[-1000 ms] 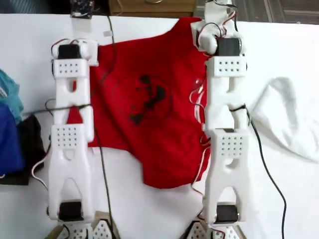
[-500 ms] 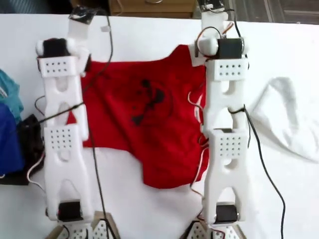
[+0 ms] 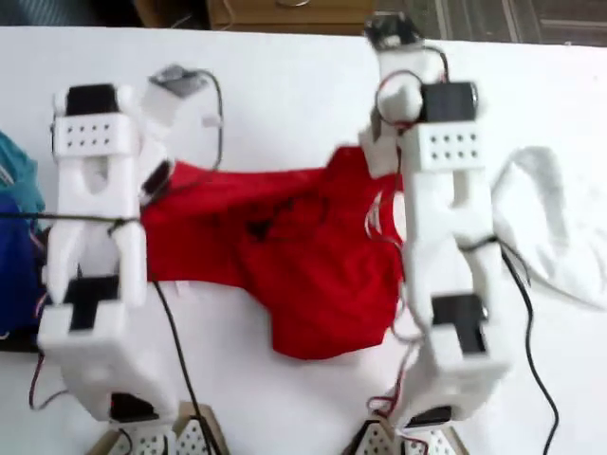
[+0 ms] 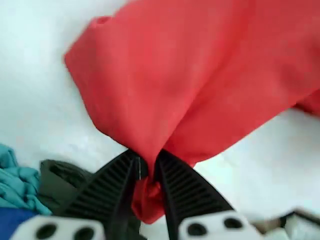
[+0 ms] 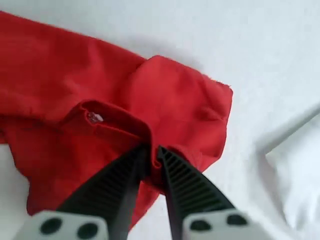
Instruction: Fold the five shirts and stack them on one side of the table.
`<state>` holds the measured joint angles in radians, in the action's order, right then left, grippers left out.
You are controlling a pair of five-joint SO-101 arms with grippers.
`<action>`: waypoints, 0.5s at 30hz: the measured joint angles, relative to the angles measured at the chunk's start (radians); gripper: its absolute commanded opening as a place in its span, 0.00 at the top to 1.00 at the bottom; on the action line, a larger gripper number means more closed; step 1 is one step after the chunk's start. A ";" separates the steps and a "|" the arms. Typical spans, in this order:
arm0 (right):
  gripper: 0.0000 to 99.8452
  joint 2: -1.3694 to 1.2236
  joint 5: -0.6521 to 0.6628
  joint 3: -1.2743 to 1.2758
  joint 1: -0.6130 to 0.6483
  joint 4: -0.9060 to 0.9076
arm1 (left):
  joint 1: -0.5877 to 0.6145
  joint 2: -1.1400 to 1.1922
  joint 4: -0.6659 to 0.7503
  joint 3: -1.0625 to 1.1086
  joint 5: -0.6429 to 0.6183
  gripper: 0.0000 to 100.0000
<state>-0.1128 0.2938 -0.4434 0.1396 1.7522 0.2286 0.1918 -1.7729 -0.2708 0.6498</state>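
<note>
High view: one soft, rumpled red shirt (image 3: 303, 256) lies mid-bench between two white arms, its far edge rising to a peak near the right gripper. One crumpled white shirt (image 3: 555, 227) lies to the right. One teal shirt (image 3: 19, 180) and one blue shirt (image 3: 14, 265) are heaped at the left edge. The bench (image 3: 285, 104) is smooth and white.

Left wrist view: the left tool (image 4: 147, 167) is clamped on a gathered red corner, with a dark cloth (image 4: 60, 180) beside it.

Right wrist view: the right tool (image 5: 150, 152) pinches a red fold by the collar seam, with the white shirt near.
</note>
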 measured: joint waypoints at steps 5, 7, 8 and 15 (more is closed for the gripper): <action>0.98 0.256 0.143 0.333 0.017 0.000 | 0.006 -0.146 0.000 0.180 0.123 0.98; 0.98 0.338 0.207 0.460 0.049 0.000 | 0.009 -0.163 0.000 0.224 0.166 0.98; 0.98 0.374 0.232 0.516 0.061 0.000 | 0.012 -0.164 0.000 0.242 0.178 0.98; 0.98 0.502 0.328 0.783 0.087 -0.035 | -0.008 -0.164 0.000 0.356 0.199 0.98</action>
<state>0.3890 0.6222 0.3391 0.2271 1.7169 0.2209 0.0276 -1.7729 0.0852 0.8493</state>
